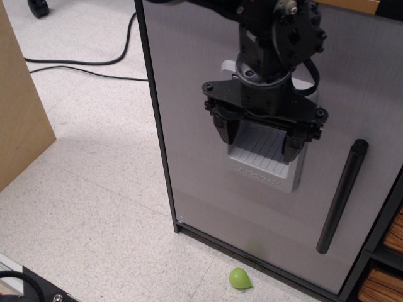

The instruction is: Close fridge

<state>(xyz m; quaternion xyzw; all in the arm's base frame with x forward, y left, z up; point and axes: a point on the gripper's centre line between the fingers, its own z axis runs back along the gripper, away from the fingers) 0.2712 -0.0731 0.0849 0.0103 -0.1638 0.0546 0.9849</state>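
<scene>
The light-grey fridge (189, 113) fills the middle and right of the view. Its flat door, edged by a black frame, lies flush with the front. The raised dispenser panel (264, 160) is partly hidden behind my gripper. The black bar handle (342, 196) runs down the door's right side. My gripper (259, 139) hangs in front of the dispenser panel, left of the handle. Its two black fingers (225, 129) are spread wide apart with nothing between them. I cannot tell whether the fingers touch the door.
A small green object (239, 278) lies on the speckled floor below the fridge. A wooden panel (19, 119) stands at the left. Black cables (82, 63) run across the floor behind. Wooden drawers (384, 277) in a dark shelf unit show at the lower right.
</scene>
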